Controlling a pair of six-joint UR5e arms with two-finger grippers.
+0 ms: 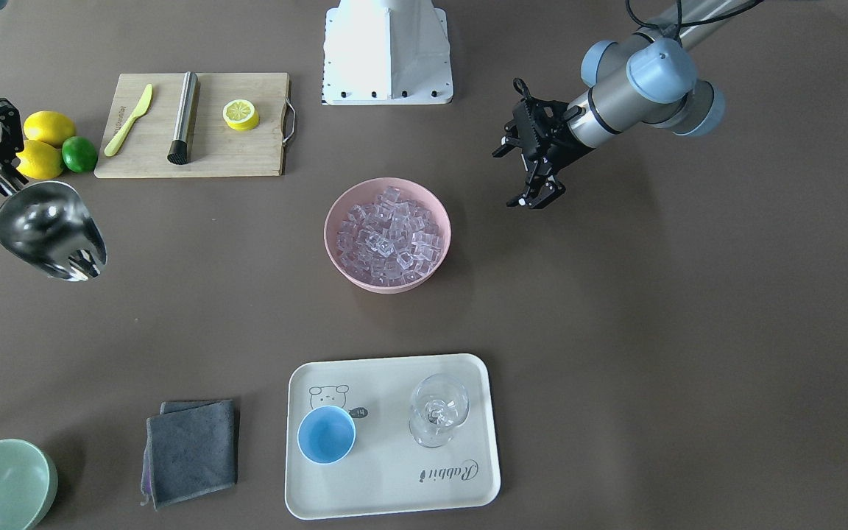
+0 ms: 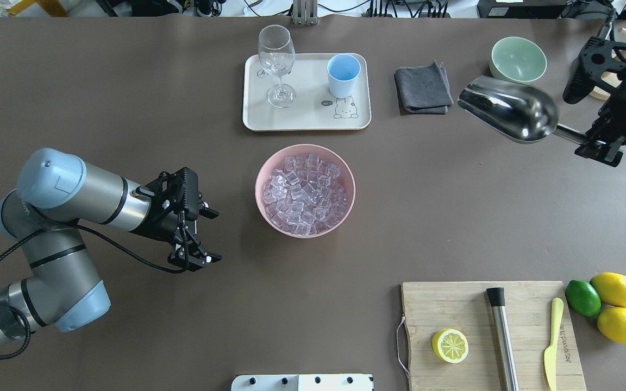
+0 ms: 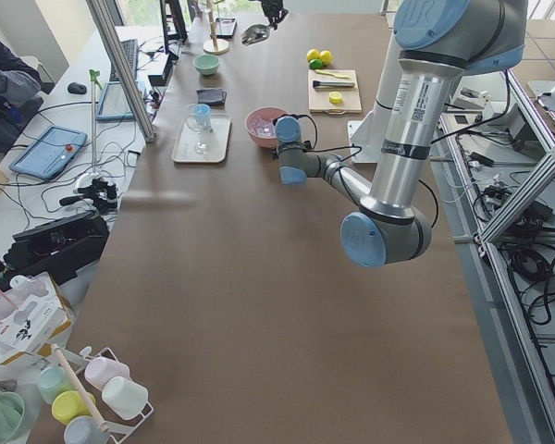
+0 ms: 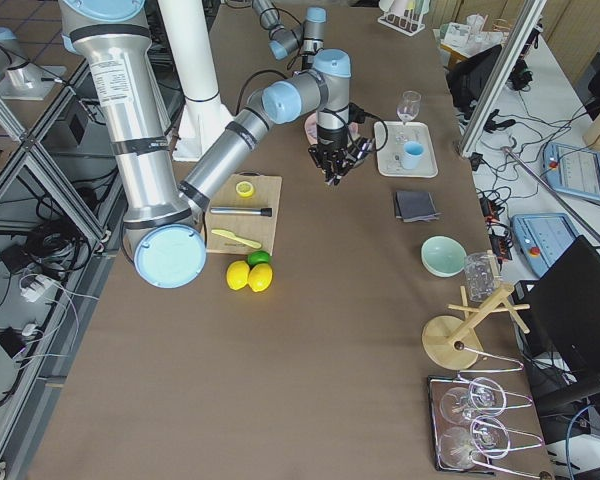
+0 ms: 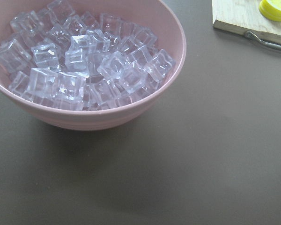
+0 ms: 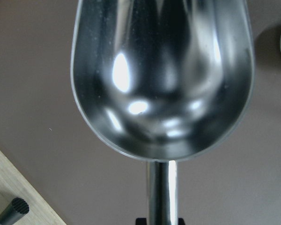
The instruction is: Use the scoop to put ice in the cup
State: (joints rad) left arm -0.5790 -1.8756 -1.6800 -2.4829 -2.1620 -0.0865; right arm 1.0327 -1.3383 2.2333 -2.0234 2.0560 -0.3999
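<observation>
The ice (image 2: pixel 305 190) fills a pink bowl (image 2: pixel 269 217) at the table's middle; it also shows in the front view (image 1: pixel 387 234) and close up in the left wrist view (image 5: pixel 84 65). The light-blue cup (image 2: pixel 343 75) stands empty on a cream tray (image 2: pixel 307 122). My right gripper (image 2: pixel 590 145) is shut on the handle of the steel scoop (image 2: pixel 511 115) and holds it, empty, above the table far right of the bowl. The right wrist view shows the scoop's bare trough (image 6: pixel 161 75). My left gripper (image 2: pixel 212 236) is open and empty, left of the bowl.
A clear stemmed glass (image 2: pixel 277 65) shares the tray. A grey cloth (image 2: pixel 423 88) and a pale green bowl (image 2: pixel 518 58) lie near the scoop. A cutting board (image 2: pixel 487 331) holds a lemon half, a steel cylinder and a yellow knife; lemons and a lime (image 2: pixel 612 304) lie beside it.
</observation>
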